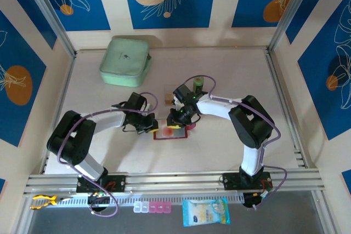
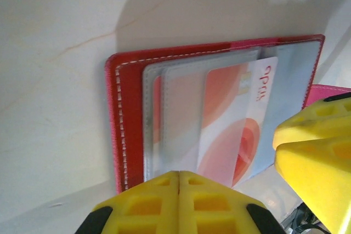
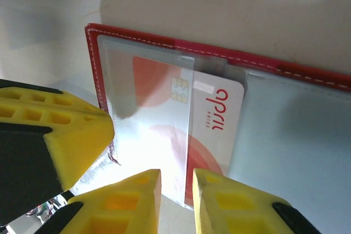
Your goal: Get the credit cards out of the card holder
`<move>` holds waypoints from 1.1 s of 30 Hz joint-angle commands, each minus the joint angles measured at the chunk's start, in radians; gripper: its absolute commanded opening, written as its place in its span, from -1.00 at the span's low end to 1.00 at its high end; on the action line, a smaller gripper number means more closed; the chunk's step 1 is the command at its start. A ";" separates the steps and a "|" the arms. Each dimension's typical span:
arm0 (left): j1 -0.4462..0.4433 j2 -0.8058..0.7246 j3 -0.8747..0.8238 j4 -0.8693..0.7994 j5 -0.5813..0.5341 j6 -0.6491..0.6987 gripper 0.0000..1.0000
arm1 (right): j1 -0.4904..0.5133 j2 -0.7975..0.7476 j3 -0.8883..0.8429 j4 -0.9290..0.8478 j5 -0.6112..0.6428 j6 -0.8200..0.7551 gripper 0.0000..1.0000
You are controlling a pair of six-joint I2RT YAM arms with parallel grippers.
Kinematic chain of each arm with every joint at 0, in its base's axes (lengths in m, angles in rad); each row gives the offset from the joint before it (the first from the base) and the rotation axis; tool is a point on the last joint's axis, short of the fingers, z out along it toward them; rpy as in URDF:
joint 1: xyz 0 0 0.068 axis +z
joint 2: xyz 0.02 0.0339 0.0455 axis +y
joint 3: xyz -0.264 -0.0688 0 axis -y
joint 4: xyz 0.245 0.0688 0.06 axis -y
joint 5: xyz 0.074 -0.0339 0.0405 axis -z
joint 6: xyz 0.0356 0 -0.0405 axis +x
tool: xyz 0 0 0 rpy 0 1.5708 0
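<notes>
Jaws of your right tool [image 3: 176,182] stand a little apart, clamped on nothing I can see. Their slim gap sits right over the near short edge of the white-and-orange credit card [image 3: 215,119], which lies flat beneath. Whether the tips touch the card I cannot tell.

The card's long axis runs straight away from that tool, chip end farthest. It sits half in, half out: the chip side is under a clear sleeve [image 3: 142,97], and the lettered side is bare, offset toward the other leaf of the dark red card holder [image 3: 137,38]. So, as I judge it, the way out is sideways across your tool's line, toward that other leaf, not back toward the wrist.

Your left tool [image 2: 179,184] is clenched with most likely the holder's thin edge between its fingers. Its tips are at the holder's near edge over the sleeves, just beside the right tool. It looks placed to keep the holder still, though contact is hidden.

The holder lies open and flat on the tabletop [image 1: 219,146], between the two tools. Your right tool is the nearer to the card. The right arm [image 1: 219,105] and left arm [image 1: 104,119] fold in from either side, elbows out, wrists tipped down over the holder.
</notes>
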 commanded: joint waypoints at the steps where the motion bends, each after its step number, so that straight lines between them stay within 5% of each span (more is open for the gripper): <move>1: -0.022 -0.017 0.040 -0.034 0.005 0.018 -0.90 | -0.012 -0.038 -0.023 0.002 -0.019 0.012 -0.52; 33: -0.047 0.087 0.030 -0.045 -0.023 0.040 -0.97 | -0.023 0.050 -0.047 0.037 -0.069 0.027 -0.51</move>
